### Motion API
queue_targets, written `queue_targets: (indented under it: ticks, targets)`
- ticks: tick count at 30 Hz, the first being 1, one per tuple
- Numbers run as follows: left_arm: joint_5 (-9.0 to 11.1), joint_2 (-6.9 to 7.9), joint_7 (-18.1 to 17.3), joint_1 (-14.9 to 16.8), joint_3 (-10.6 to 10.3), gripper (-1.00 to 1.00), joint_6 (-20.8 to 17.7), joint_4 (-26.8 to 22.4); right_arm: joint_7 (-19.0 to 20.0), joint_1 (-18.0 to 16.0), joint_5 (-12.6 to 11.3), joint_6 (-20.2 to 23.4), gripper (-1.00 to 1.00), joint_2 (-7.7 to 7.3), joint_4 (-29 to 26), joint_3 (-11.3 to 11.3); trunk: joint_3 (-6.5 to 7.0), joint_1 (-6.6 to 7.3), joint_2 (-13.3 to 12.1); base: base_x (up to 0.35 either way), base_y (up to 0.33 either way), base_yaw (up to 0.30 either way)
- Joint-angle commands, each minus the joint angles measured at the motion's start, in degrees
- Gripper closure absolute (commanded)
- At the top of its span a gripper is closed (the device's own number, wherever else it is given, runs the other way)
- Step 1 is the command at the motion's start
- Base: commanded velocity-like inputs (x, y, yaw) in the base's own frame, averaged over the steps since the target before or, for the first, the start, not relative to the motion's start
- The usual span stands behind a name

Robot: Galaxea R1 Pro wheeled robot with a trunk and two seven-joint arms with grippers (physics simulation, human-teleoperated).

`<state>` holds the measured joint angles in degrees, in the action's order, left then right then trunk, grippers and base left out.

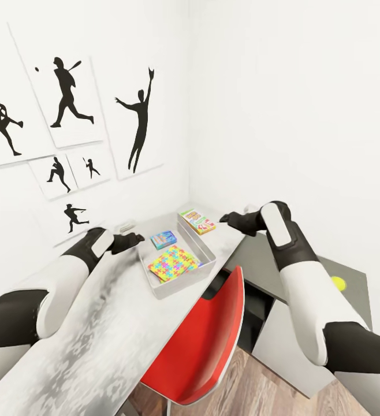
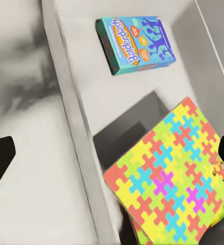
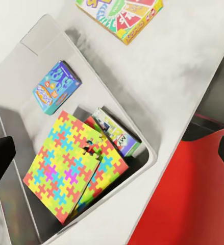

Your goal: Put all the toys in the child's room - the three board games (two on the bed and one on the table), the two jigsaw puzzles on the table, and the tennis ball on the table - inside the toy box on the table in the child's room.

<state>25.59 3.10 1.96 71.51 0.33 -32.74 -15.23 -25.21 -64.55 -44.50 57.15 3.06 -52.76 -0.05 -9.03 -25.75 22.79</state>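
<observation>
A red chair stood pushed up close, with its curved back nearest me. Its red back showed in the right wrist view too. Under it was a brown wood floor. On the white wall to the side hung 6 white pictures with black shapes of ball players. The biggest one showed a batter swinging. Beside it a catcher jumped with 1 arm stretched up high.

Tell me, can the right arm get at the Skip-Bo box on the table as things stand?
Probably yes: the Skip-Bo box lies flat on the table just outside the toy box, nothing on it, and the right gripper hovers close beside it.
</observation>
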Motion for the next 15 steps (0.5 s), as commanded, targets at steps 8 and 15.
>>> queue_targets:
  ticks: [8,15]
  targets:
    - [-1.0,0.09,1.1,-2.5,-0.1,-1.00,2.2,-0.1,-0.6,0.0,-0.3,-0.3,-1.00,2.04,-0.1,0.1,-0.12,-0.04,0.1,0.000,0.000,0.000]
    - [-1.2,0.15,1.1,-3.8,-0.1,-1.00,3.3,-0.2,-0.7,0.0,-0.3,-0.4,-1.00,2.62,-0.1,1.1,-0.12,-0.04,0.1,0.000,0.000,0.000]
